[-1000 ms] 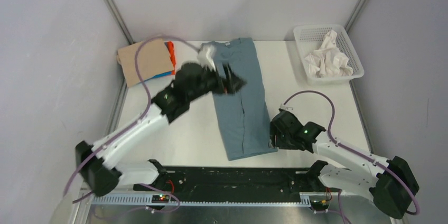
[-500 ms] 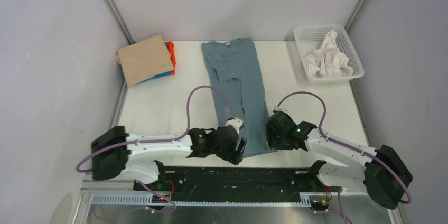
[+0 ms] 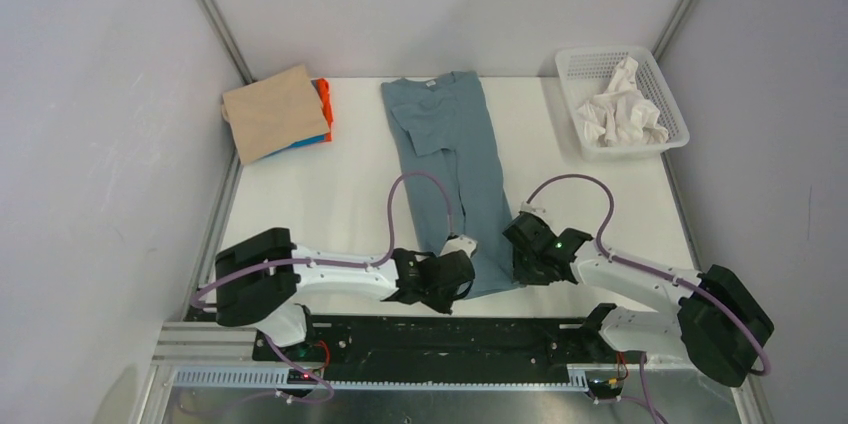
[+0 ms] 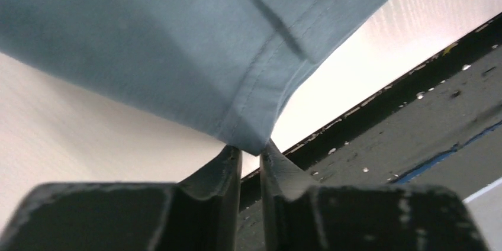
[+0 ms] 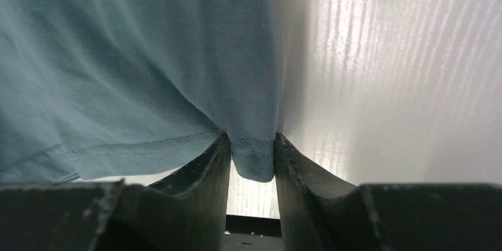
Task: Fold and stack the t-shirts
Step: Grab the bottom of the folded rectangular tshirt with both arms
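Observation:
The slate blue-grey t-shirt (image 3: 450,159) lies folded lengthwise into a long strip down the middle of the table, collar at the far end. My left gripper (image 3: 458,277) is at its near left hem corner. In the left wrist view that corner of the t-shirt (image 4: 177,44) is pinched between the tips of my left gripper (image 4: 251,149). My right gripper (image 3: 522,262) sits at the near right hem corner. In the right wrist view my right gripper (image 5: 253,141) is closing on the hem of the t-shirt (image 5: 118,55). A folded stack with the tan t-shirt (image 3: 275,112) on top and the orange t-shirt (image 3: 323,96) beneath it sits far left.
A white mesh basket (image 3: 672,94) holding crumpled white cloth (image 3: 620,109) stands at the far right corner. The table's near edge and a black rail (image 3: 450,334) run just on the near side of both grippers. Grey walls close in the left, back and right sides.
My left arm swung from the shirt's far end down to the near left hem corner and closed on it. My right gripper is closing on the near right corner.

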Motion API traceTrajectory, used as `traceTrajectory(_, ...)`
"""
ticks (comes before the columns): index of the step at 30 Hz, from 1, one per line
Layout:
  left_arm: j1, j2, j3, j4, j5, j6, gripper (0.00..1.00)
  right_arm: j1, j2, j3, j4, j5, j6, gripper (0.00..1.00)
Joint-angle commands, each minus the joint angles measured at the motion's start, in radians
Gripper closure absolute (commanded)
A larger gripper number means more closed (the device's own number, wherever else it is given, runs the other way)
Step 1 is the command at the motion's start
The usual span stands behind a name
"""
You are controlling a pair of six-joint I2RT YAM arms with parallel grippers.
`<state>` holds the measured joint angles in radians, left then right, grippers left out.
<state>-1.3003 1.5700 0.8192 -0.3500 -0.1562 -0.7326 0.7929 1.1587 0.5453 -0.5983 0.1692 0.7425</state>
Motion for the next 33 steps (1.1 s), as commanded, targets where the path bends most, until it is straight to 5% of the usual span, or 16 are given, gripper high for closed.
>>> traceTrajectory(1,-0.007,-0.006,-0.048,-0.06,-0.033,-0.042,0.83,0.004,-0.04,-0.009,-0.107,0.085,0.065,0.66)
traceTrajectory(4,-0.008,-0.035,-0.09,-0.087,-0.047,-0.069,0.99,-0.004,-0.071,-0.014,-0.152,0.106,0.094,0.68)
traceTrajectory(14,-0.017,-0.108,-0.146,-0.114,-0.024,-0.11,1.0,-0.009,-0.163,-0.069,-0.142,0.045,0.117,0.75)
traceTrajectory(23,-0.052,-0.092,-0.15,-0.113,-0.017,-0.142,1.0,-0.019,-0.108,-0.094,0.039,-0.104,0.06,0.78)
traceTrajectory(33,-0.056,-0.094,-0.171,-0.115,-0.01,-0.155,1.0,-0.04,-0.142,-0.099,-0.033,-0.045,0.12,0.77)
